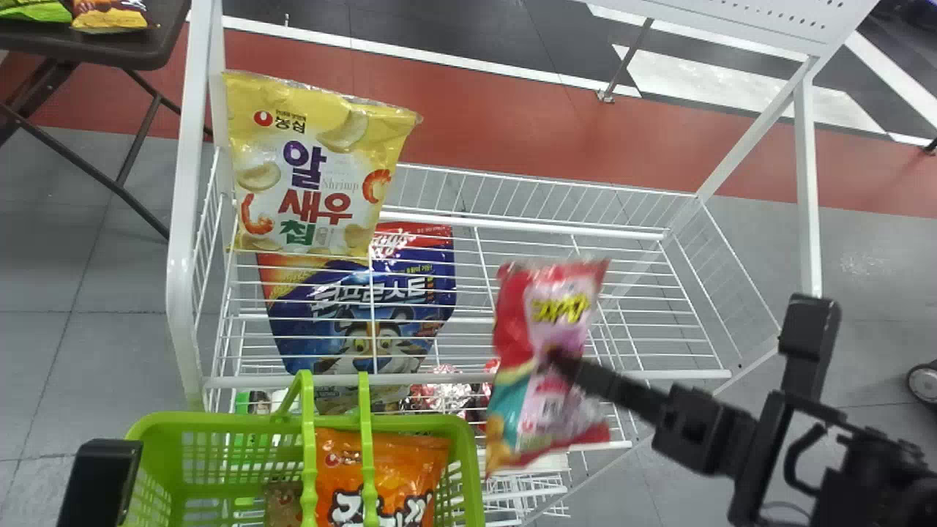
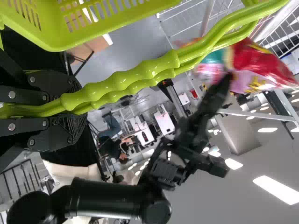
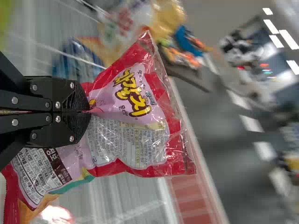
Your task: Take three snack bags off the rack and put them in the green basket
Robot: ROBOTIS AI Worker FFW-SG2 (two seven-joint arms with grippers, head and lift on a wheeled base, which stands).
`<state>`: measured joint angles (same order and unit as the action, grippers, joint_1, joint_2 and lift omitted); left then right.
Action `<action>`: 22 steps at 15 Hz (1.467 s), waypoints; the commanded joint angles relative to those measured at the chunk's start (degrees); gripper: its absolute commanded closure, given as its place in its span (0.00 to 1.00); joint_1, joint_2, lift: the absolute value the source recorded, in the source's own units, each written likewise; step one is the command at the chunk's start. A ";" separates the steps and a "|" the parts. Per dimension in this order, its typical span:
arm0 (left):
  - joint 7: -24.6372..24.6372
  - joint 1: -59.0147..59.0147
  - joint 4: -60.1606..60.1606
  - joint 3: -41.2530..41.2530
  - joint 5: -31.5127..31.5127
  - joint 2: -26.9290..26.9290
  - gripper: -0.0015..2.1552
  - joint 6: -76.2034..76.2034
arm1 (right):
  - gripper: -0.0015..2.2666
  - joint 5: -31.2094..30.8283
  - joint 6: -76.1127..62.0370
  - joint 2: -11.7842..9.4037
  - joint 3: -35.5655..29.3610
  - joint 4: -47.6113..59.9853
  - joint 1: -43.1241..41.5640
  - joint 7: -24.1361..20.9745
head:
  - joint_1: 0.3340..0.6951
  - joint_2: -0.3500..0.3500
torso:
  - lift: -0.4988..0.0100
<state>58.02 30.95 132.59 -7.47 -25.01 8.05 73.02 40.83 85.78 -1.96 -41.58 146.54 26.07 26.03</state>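
Over the wire rack [image 1: 695, 375], near the green basket [image 1: 219, 422] and to its right, the right gripper [image 3: 88, 112] pinches the red-and-pink snack bag [image 3: 135, 100] mid-length, its long axis running fore-and-aft; moving it left, the paired handles [image 2: 126, 81] (clamped by the left gripper [image 2: 77, 109]) could snag it above the orange snack bag [image 1: 410, 461]

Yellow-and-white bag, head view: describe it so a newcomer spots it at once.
Find the white wire rack, then its far left corner. The yellow-and-white bag is there; shrimp pictures set it apart from the blue pouch with a cartoon tiger.
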 commanded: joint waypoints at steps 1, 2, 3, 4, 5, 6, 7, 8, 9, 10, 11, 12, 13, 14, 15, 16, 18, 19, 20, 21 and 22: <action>-0.01 0.69 -0.13 0.09 -0.04 -0.31 0.77 -0.99 | 0.99 4.44 4.30 -0.06 -1.75 2.35 0.03 0.95 | 1.00 0.00 | 0.94; -0.01 0.78 -0.13 0.09 -0.04 -0.49 0.77 -1.34 | 0.99 5.76 4.30 -0.06 -1.84 2.70 0.03 1.83 | 1.00 0.00 | 0.94; -0.10 0.78 -0.13 0.00 0.05 -0.66 0.77 -1.51 | 0.99 7.43 4.30 -0.06 -2.19 2.70 0.12 2.44 | 1.00 0.00 | 0.94; -0.01 0.78 -0.13 -0.27 0.05 -0.66 0.77 -1.51 | 0.99 9.18 4.30 -0.06 -2.28 2.61 0.64 3.23 | 1.00 0.00 | 0.94; -0.10 0.78 -0.13 -0.44 0.14 -0.75 0.77 -1.69 | 0.99 10.06 4.30 0.02 -1.58 2.44 1.70 3.50 | 1.00 0.00 | 0.94; -0.10 0.69 -0.13 -0.62 0.14 -0.84 0.77 -1.69 | 0.99 10.24 4.30 0.02 -0.52 1.73 2.58 3.94 | 1.00 0.00 | 0.94; -0.10 0.69 -0.13 -0.62 0.23 -0.84 0.77 -1.86 | 0.99 10.33 4.30 -0.06 0.79 0.59 3.11 4.02 | 1.00 0.00 | 0.94; -0.10 0.69 -0.13 -0.62 0.23 -0.93 0.77 -2.04 | 0.99 10.33 4.30 -0.15 2.02 -0.46 3.37 4.11 | 1.00 0.00 | 0.94; -0.10 0.69 -0.13 -0.62 0.23 -0.93 0.77 -2.22 | 0.99 10.33 4.30 -0.42 3.34 -1.25 3.98 4.29 | 1.00 0.00 | 0.94; -0.10 0.69 -0.13 -0.62 0.23 -0.93 0.77 -2.39 | 0.99 10.33 4.30 -0.77 4.84 -1.87 4.77 4.29 | 1.00 0.00 | 0.94; -0.10 0.78 -0.13 -0.62 0.23 -0.93 0.77 -2.57 | 0.99 10.33 4.30 -1.12 6.16 -2.66 5.13 4.29 | 1.00 0.00 | 0.94; -0.01 0.87 -0.13 -0.62 0.23 -0.93 0.77 -2.57 | 0.99 10.24 4.30 -1.38 7.21 -3.36 5.65 4.20 | 1.00 0.00 | 0.94; -0.01 0.96 -0.13 -0.62 0.23 -0.93 0.77 -3.10 | 0.99 10.24 4.30 -1.65 8.44 -4.33 6.18 3.67 | 1.00 0.00 | 0.94; -0.01 1.05 -0.13 -0.62 0.23 -0.93 0.77 -3.10 | 0.99 10.24 4.30 -2.00 9.32 -5.21 6.80 2.79 | 1.00 0.00 | 0.94; -0.01 1.05 -0.13 -0.62 0.23 -0.93 0.77 -3.10 | 0.99 10.24 4.30 -2.26 10.29 -5.82 7.50 2.35 | 1.00 0.00 | 0.94; -0.10 1.05 -0.13 -0.62 0.23 -0.93 0.77 -3.27 | 0.99 10.24 4.30 -2.61 11.52 -6.53 8.11 1.65 | 1.00 0.00 | 0.94; -0.10 1.05 -0.13 -0.79 0.23 -0.93 0.77 -3.27 | 0.99 10.24 4.30 -3.58 13.63 -8.29 9.08 0.86 | 1.00 0.00 | 0.94; -0.10 1.05 -0.13 -0.97 0.23 -0.93 0.77 -3.27 | 0.99 9.97 4.30 -4.20 15.12 -9.08 9.26 0.42 | 1.00 0.00 | 0.94; -0.01 1.13 -0.05 -1.14 0.23 -0.93 0.77 -3.27 | 0.99 9.71 4.30 -4.55 16.61 -9.96 9.43 0.42 | 1.00 0.00 | 0.94; -0.01 1.31 0.04 -1.14 0.23 -0.93 0.77 -3.27 | 0.99 9.10 4.30 -5.07 18.28 -10.40 9.61 0.16 | 1.00 0.00 | 0.94; -0.01 1.49 0.13 -1.14 0.23 -0.93 0.77 -3.27 | 0.99 8.48 4.30 -5.25 19.25 -10.40 9.96 -0.28 | 1.00 0.00 | 0.94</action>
<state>58.01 32.18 132.55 -8.59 -24.78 7.12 69.75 50.08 89.96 -6.79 -24.06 136.48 35.64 26.01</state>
